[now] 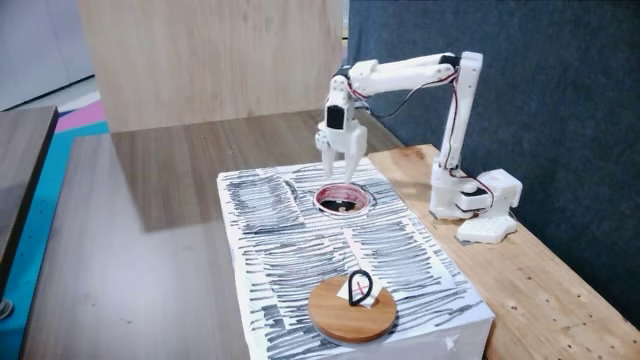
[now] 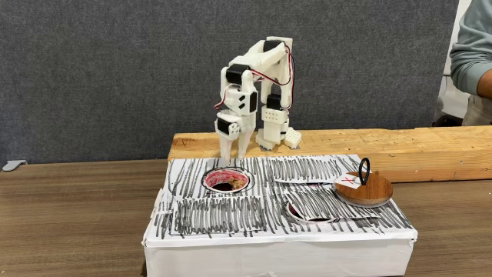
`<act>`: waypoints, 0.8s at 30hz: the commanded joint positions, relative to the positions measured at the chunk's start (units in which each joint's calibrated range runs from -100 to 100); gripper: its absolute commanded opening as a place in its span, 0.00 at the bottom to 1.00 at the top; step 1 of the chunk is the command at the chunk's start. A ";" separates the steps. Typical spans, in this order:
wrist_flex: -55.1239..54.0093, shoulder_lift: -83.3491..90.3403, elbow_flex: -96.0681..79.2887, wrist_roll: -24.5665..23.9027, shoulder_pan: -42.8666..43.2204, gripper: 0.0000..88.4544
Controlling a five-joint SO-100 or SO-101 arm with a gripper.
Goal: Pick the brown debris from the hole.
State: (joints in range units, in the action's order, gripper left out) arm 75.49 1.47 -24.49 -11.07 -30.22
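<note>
- The hole (image 1: 340,200) is a round dark opening with a pinkish-red rim in the top of the white box (image 1: 300,250), which is covered in black scribbled lines; in the other fixed view the hole (image 2: 227,181) sits near the box's back left part.
- Something dark lies inside the hole in both fixed views, but whether it is the brown debris cannot be told: it is too small and shadowed.
- The gripper (image 1: 342,172) hangs point-down just above the hole's far rim, its two white fingers a little apart at the tips; nothing can be seen between them.
- In the other fixed view the gripper (image 2: 233,154) stands at the hole's back edge, and the gap between the fingers is hard to judge.
- The wooden disc (image 1: 352,306) with a black ring and red mark lies at the box's near end, well apart from the hole.
- The lower fixed view shows the disc (image 2: 364,189) at the right, a second pink-rimmed opening (image 2: 307,209) in front of it, and a person's arm (image 2: 470,58) cut off at the right edge.
- The arm's base (image 1: 470,195) stands on a pale wooden board (image 1: 560,270).
</note>
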 commanded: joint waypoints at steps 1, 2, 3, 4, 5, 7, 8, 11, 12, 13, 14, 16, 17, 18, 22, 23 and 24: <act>1.53 -0.21 1.83 -0.05 -0.41 0.17; 1.53 -0.21 1.74 -0.05 -0.19 0.17; 1.62 -0.21 1.74 -0.05 -0.12 0.17; 1.62 -0.21 1.74 -0.05 -0.12 0.17; 1.62 -0.21 1.65 -0.05 -0.05 0.17; 1.62 -0.30 0.85 0.00 -0.05 0.17; 1.11 -0.30 -0.23 0.00 -0.05 0.17; 0.86 -0.30 -3.36 0.05 0.03 0.18; 0.78 -0.30 -3.89 0.31 0.03 0.18; 0.78 -0.30 -4.43 0.83 0.03 0.18; 0.78 -0.38 -4.52 1.35 0.03 0.18; 0.69 -1.14 -4.61 2.65 0.03 0.18; 0.69 -2.14 -4.52 3.17 0.03 0.17; 0.53 -3.40 -4.52 3.48 0.03 0.17; -4.92 -9.34 -4.52 4.21 -0.41 0.17; -6.43 -10.27 -4.52 4.36 -0.48 0.17; -7.94 -11.19 -4.52 4.57 -0.48 0.17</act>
State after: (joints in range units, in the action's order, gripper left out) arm 71.05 -8.03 -28.99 -7.13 -30.37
